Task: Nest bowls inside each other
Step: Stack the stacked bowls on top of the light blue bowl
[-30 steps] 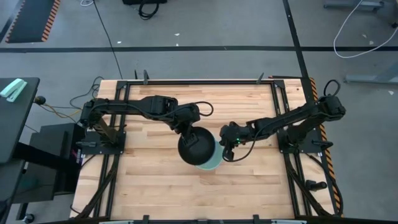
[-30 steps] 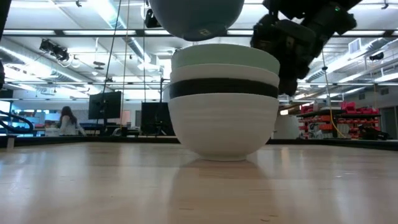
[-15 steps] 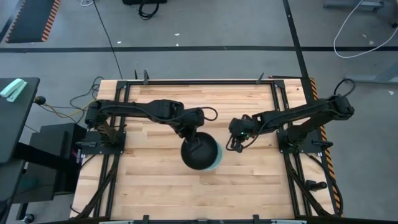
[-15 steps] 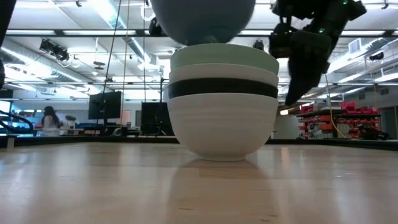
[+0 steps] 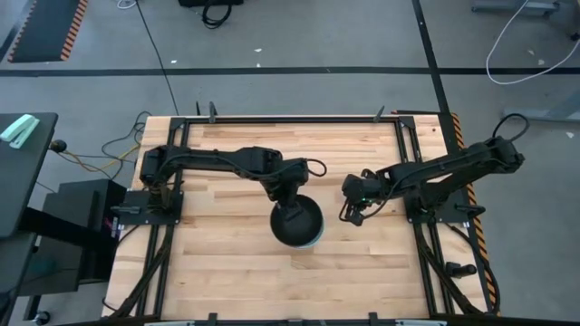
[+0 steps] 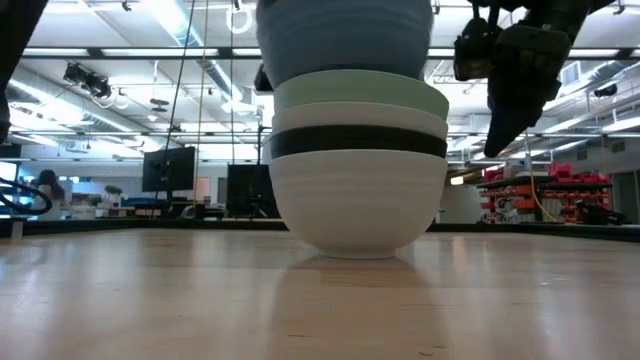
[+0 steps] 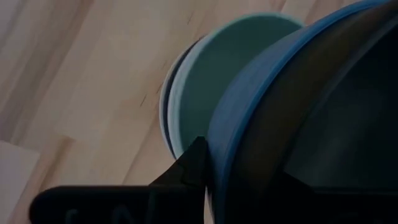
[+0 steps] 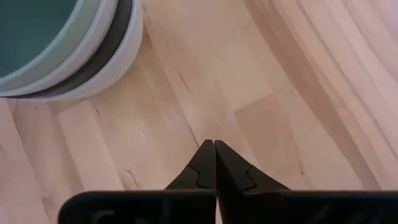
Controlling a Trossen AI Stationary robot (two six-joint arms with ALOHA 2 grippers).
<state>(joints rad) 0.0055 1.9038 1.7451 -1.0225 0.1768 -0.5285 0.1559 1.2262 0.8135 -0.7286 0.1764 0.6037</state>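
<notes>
Blue bowl held over the nested stack by the left gripper

Clamped on the rim, the left gripper's fingers are half hidden by the bowl, whose top is cut off in the low view. Directly below sit the mint green bowl, white bowl, black bowl and bottom white bowl. The right gripper, jaws pressed together, hangs beside the stack.

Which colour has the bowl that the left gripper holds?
Blue bowl; the low view shows it best.
</notes>
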